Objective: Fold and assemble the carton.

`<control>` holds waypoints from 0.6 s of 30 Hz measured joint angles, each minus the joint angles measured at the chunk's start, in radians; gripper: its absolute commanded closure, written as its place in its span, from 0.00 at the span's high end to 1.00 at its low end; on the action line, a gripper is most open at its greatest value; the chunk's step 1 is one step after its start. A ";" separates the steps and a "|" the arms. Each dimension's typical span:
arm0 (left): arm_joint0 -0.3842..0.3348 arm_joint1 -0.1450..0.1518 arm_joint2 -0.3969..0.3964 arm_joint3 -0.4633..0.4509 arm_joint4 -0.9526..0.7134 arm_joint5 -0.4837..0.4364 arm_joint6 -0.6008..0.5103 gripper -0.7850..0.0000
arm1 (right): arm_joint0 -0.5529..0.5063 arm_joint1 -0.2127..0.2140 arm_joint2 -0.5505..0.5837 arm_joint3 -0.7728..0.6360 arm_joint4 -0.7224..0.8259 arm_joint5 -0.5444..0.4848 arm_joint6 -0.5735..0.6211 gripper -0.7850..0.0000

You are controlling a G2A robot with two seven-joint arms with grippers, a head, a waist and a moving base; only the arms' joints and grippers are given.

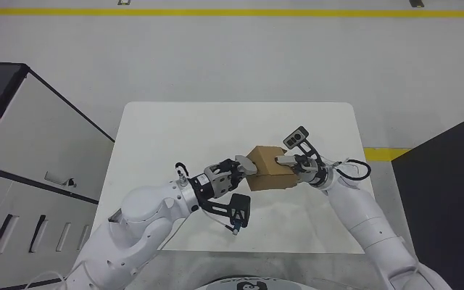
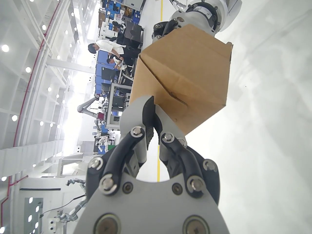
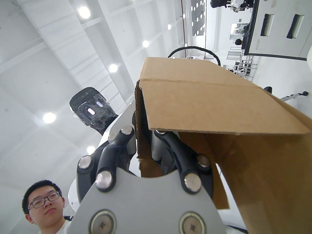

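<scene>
One carton (image 1: 270, 167) lies right of centre in the top view, over the white tabletop (image 1: 181, 138), bridged between two tools. The left tool (image 1: 245, 168) meets its left end, fingers drawn nearly together and seemingly pressing against it. The right tool (image 1: 293, 161) holds the opposite end, clamped on a cardboard wall that runs between its fingers. The carton's long axis runs left to right across the frame, tool to tool, so each arm has one end. One flap (image 3: 219, 108) stands out unfolded beside the right tool; that end probably closes next, and the right arm is nearer.
</scene>
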 measured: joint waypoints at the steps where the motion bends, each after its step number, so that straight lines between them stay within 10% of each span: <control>1: -0.001 0.000 0.001 0.001 0.001 -0.002 0.003 0.00 | 0.001 0.001 -0.001 0.000 0.002 -0.001 0.000 0.00; 18: -0.009 0.005 0.013 0.006 0.006 -0.014 0.041 0.00 | 0.015 0.013 -0.028 0.006 0.018 -0.013 0.000 0.00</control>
